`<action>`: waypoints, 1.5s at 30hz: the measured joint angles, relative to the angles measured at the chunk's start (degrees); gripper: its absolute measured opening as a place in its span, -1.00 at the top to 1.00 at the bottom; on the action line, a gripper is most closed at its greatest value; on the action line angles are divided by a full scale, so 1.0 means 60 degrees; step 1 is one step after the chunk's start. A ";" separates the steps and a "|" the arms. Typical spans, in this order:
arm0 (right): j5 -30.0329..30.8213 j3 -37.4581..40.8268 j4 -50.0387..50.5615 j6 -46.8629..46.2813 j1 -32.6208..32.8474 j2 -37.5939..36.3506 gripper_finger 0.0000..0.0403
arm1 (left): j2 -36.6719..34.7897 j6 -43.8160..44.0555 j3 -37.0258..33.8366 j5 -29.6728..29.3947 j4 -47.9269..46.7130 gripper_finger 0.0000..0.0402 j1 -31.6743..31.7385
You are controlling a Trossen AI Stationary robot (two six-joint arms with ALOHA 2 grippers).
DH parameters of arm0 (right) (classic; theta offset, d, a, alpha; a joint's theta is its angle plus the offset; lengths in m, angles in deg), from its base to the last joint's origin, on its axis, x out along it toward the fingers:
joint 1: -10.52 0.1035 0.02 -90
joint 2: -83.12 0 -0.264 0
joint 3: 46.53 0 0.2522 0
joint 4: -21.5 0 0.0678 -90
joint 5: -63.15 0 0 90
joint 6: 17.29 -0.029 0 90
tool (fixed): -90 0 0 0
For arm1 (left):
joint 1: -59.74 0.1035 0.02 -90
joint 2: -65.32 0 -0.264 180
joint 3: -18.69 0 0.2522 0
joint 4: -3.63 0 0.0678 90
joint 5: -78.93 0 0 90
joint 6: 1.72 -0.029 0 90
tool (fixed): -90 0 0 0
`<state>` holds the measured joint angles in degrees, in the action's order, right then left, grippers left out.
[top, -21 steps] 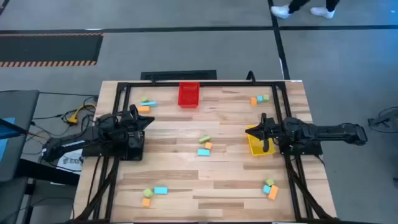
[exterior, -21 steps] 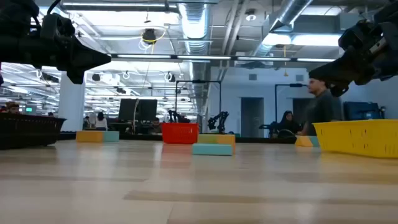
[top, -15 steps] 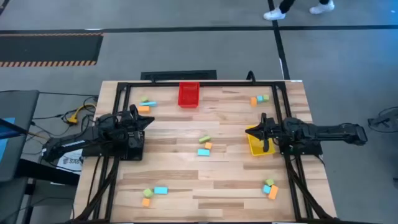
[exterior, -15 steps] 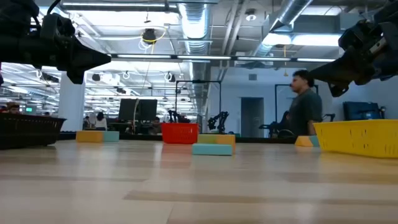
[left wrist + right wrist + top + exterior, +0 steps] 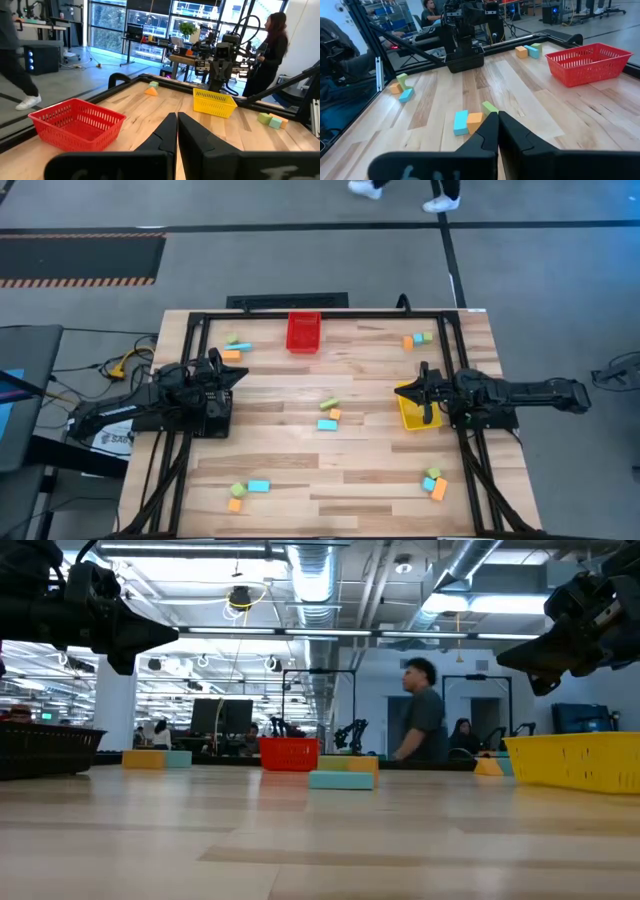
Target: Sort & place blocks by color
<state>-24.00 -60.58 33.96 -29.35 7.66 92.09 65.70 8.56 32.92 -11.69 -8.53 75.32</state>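
Small light-blue, orange and yellow-green blocks lie flat on the wooden table in several groups. One group (image 5: 328, 415) is at the centre and also shows in the right wrist view (image 5: 470, 121). Others lie far left (image 5: 234, 348), far right (image 5: 418, 338), near left (image 5: 248, 490) and near right (image 5: 434, 483). My left gripper (image 5: 245, 372) hangs shut above the table's left side, holding nothing. My right gripper (image 5: 398, 390) hangs shut above the left rim of the yellow bin (image 5: 413, 417), also holding nothing.
A red bin (image 5: 304, 332) stands at the middle of the far edge. A black bin (image 5: 465, 61) sits under my left arm. A black frame (image 5: 320, 314) rims the table. A person (image 5: 424, 710) is in the room beyond the far edge.
Both arms have kept still and no block has moved. The person beyond the far edge has walked across the room toward the left.
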 joint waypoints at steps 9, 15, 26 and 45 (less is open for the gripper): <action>0.0000 0.0001 0.0004 0.0000 -0.0001 0.0000 0.87 | -0.0003 0.0000 -0.0003 0.0000 -0.0004 1.00 -0.0004; 0.0000 0.0003 0.0003 -0.0002 -0.0001 -0.0001 0.86 | -0.0002 0.0000 -0.0003 0.0000 -0.0004 1.00 -0.0001; 0.0001 0.0001 0.0004 0.0001 0.0000 0.0001 0.86 | -0.0001 0.0000 -0.0001 0.0000 -0.0001 1.00 -0.0003; 0.0008 0.0000 0.0000 0.0055 -0.0002 0.0000 0.87 | -0.0002 0.0379 -0.0003 -0.0028 0.0000 1.00 -0.0004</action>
<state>-23.95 -60.58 33.96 -29.02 7.65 92.09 65.69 10.84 32.90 -11.86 -8.53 75.30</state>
